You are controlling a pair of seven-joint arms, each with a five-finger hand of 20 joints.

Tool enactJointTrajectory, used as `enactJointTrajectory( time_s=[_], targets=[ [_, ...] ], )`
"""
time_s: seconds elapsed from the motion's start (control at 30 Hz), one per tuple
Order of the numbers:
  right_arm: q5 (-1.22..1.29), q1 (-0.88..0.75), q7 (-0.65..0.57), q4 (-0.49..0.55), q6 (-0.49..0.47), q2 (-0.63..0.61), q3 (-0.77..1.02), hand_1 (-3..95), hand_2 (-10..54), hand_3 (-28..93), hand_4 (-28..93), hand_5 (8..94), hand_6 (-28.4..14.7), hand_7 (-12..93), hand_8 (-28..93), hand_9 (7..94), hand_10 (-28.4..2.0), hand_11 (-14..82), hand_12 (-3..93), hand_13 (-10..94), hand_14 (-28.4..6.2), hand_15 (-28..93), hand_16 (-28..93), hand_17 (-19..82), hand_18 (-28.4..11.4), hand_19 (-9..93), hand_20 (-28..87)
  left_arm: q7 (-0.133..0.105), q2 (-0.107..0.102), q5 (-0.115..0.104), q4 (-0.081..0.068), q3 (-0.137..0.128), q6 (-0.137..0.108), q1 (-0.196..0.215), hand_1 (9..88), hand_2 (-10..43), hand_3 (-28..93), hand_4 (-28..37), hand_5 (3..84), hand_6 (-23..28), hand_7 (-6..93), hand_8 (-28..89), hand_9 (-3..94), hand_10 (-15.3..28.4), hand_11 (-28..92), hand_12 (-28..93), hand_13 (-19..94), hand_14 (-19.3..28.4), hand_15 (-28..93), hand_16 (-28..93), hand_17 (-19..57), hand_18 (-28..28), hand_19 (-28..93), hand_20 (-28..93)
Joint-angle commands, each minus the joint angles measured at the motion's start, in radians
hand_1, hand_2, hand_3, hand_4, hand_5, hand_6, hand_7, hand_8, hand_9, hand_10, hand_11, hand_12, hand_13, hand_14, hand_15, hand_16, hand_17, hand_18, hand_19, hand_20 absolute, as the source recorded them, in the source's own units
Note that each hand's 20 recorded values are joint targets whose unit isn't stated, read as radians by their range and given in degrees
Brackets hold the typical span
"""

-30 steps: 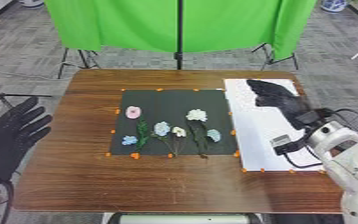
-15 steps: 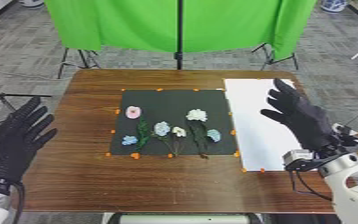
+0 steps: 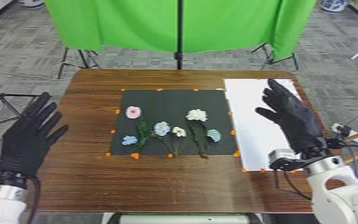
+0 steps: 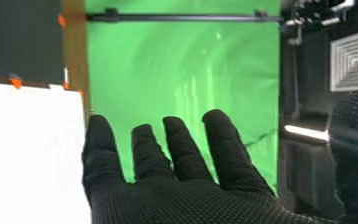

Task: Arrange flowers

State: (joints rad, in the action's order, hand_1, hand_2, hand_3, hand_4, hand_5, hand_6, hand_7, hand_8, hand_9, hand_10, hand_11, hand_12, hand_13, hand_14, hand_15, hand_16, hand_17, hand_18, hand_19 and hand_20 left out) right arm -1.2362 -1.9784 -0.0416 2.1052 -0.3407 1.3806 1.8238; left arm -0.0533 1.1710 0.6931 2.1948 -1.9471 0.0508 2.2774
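The fingers of the right hand [image 3: 295, 122] are straight and set wide, with gaps between them, and they hold nothing; in the right wrist view that hand [image 4: 175, 207] stands against the green cloth [image 4: 184, 75]. In the head view it is over the white sheet [image 3: 246, 100], pointing toward the far side. The left hand [image 3: 23, 145] is at the left edge of the table [image 3: 87, 185], its fingers likewise straight, spread and holding nothing.

Left of the white sheet, the flowers lie on the black mat [image 3: 158, 102]. The big white flower [image 3: 197, 115] is at the right, above the pale blue flower [image 3: 214, 135]. The small white flower [image 3: 179, 132] lies just beside the light blue flower [image 3: 162, 128], near the middle. At the left are the pink flower [image 3: 133, 112] and, nearer the robot, the small blue flower [image 3: 129, 140]. Orange tabs [image 3: 135, 156] sit round the mat's edges
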Motion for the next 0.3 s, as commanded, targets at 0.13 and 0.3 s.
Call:
enactJointTrajectory(
  time_s=[0.13, 0.3],
  targets=[
    [-0.07, -0.017, -0.012, 0.015, -0.082, 0.098, 0.037, 9.0, -1.7, 81, -28, 20.0, -4.9, 4, -7, 18.4, -10.9, -4.9, 25.8, 12, -10.1, -14, 43, -10, -19.3, 34, 13, -0.003, 0.03, 0.035, -0.051, 0.063, 0.053, -0.058, 25.4, -8.0, 69, -22.7, 20.3, -0.3, 19.5, -9, 14.2, 7.4, 10, 22, 8, 10.5, 3, 11, -18.7, 23.0, 35, 5],
    [-0.041, -0.024, -0.049, 0.009, -0.074, 0.095, 0.032, 9.1, -1.6, 81, -27, 20.3, -4.9, 4, -7, 18.5, -10.9, -4.9, 25.9, 12, -10.6, -15, 43, -10, -19.4, 34, 13, 0.009, 0.013, 0.094, -0.052, 0.081, 0.026, -0.049, 25.4, -8.9, 67, -25.1, 20.1, -0.3, 19.7, -10, 14.1, 7.4, 10, 23, 8, 9.8, 4, 11, -18.7, 22.6, 35, 5]
  ],
)
